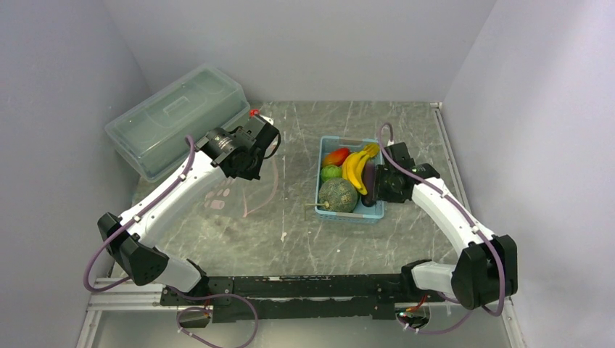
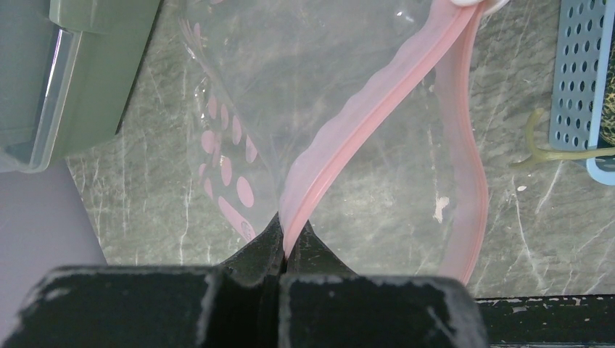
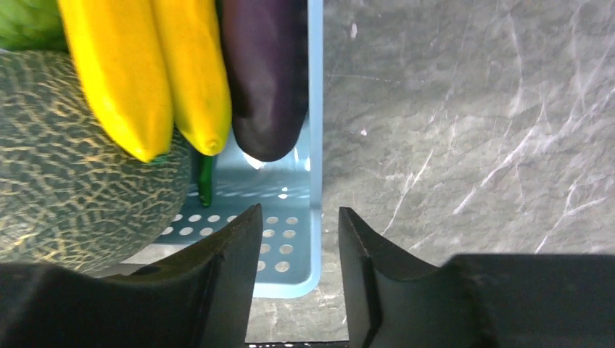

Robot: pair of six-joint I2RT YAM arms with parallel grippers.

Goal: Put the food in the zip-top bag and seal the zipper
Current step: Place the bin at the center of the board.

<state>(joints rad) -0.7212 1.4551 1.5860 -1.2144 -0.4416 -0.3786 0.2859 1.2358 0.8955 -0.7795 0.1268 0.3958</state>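
Pink plastic marks the key grip. The left pincer is clenched on the zipper of the zip-top bag and holds one lip up off the bench. The other lip hangs away in a loose curve, so the mouth looks parted. The right pincer is released, its jaws apart with nothing between them. It hovers over the right wall of the blue basket, at that wall's near end.

All the food sits in that basket. The bananas and a dark purple aubergine lie just ahead and to the left of the right pincer. Their long axes run along the basket, with the tips pointing back at the pincer. The netted green melon fills the near left corner. The right arm is much the nearer one to the food. The bag hangs well apart from it, across bare bench to the left and near a translucent lidded box.

From above, the clear bag almost vanishes, leaving only a pink curve and faint dots. The far end of the zipper is cut off in the left wrist view. How far the mouth opens is hard to judge. The red-orange piece shows only from above.
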